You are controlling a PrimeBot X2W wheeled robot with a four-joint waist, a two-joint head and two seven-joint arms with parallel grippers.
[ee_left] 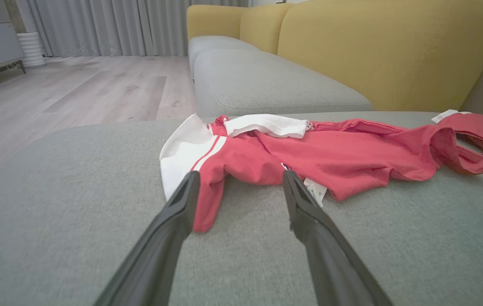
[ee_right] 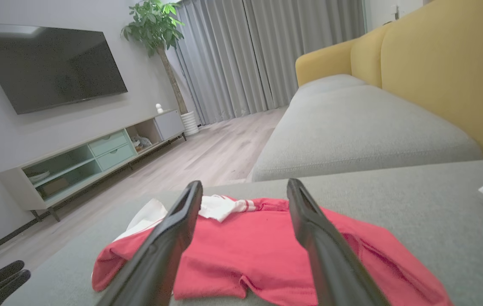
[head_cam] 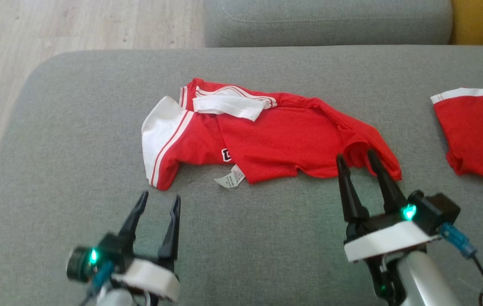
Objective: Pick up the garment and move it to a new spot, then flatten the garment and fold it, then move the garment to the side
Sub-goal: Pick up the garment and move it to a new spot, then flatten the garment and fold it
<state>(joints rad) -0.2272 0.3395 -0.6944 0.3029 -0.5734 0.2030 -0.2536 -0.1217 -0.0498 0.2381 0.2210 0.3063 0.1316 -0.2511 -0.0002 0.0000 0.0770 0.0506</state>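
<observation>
Your garment (head_cam: 275, 136) lies crumpled across the middle of the grey cushion (head_cam: 75, 127), with its white sleeve toward 9 o'clock and its hem toward 4 o'clock. Both grippers stand spread and hold nothing. The left gripper (head_cam: 161, 196) hovers just off the sleeve at 7 o'clock, and the right gripper (head_cam: 356, 155) is over the hem at 5 o'clock. Watch that bunched hem: close there and you may pinch a single layer, so the shirt lifts twisted. A second red garment (head_cam: 479, 136) lies at 3 o'clock; drag that way and the two could tangle.
</observation>
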